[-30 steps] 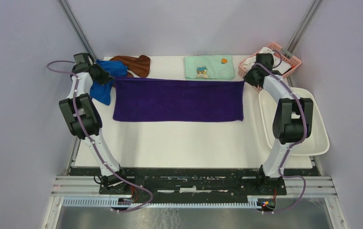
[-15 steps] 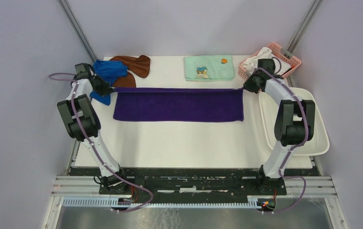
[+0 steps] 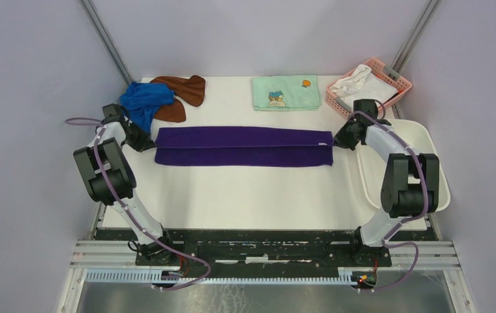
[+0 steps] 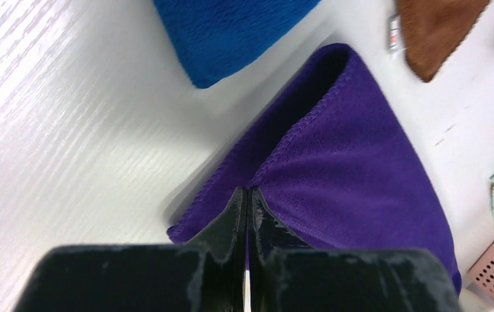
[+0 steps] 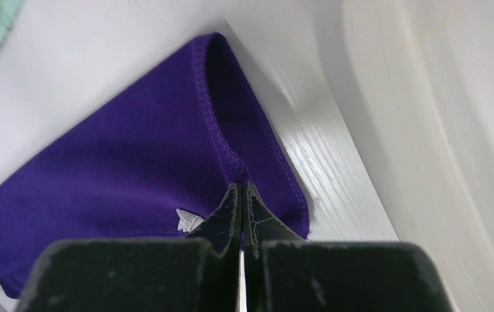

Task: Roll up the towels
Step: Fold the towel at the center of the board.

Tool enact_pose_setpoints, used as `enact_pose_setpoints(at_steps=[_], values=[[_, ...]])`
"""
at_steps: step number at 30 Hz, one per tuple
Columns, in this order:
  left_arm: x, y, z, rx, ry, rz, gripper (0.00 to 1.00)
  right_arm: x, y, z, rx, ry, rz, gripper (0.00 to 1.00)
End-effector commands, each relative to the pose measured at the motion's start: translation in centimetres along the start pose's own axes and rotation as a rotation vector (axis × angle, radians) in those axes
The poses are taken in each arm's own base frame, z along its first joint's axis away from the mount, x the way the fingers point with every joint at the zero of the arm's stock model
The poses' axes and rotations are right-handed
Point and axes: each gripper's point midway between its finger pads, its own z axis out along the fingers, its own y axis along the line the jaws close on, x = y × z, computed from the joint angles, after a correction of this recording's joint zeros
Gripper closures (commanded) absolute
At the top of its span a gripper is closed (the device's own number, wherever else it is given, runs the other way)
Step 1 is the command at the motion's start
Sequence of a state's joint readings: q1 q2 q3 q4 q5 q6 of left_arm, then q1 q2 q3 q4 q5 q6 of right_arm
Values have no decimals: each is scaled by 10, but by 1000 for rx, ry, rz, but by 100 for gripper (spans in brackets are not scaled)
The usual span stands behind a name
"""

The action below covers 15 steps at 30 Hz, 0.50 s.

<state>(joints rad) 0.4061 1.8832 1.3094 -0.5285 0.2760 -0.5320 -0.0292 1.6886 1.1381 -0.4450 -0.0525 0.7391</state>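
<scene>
Pinched at both ends: purple towel (image 3: 243, 146), lying as a long doubled band across the middle of the table (image 3: 245, 192). Clamped on its left corner by the left gripper (image 4: 246, 195) and on its right corner, beside the white label (image 5: 189, 221), by the right gripper (image 5: 239, 192), both sets of jaws closed tight on cloth. Bunched at the far left and not yet rolled: blue towel (image 3: 142, 101) and brown towel (image 3: 183, 88).

Likely trouble on letting go: top layer sliding off the lower one if released unevenly, leaving skewed edges and a crooked roll. Also at risk: snagging a hem on a fingertip when opening, pulling the fold apart, or dragging the band toward the tray (image 3: 428, 189) on the right.
</scene>
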Motion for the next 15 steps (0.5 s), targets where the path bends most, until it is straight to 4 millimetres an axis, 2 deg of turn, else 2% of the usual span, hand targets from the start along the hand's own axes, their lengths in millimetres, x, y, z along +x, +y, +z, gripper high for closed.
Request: enact_pose_setpoints(at_steps=[1,7,11,15], values=[[-4,7,-15,-18,-51,62,97,8,-14,-10,18,-12,-2,100],[3,13,-18,-31,-58,59,97,25,-31,2,51,26,-5,100],[-2,6,-25,-14,-64,60,97,18,-29,3,50,20,-4,100],[-14,-4,-44,-8,-114,61,97,5,-25,-9,49,-18,-9,100]])
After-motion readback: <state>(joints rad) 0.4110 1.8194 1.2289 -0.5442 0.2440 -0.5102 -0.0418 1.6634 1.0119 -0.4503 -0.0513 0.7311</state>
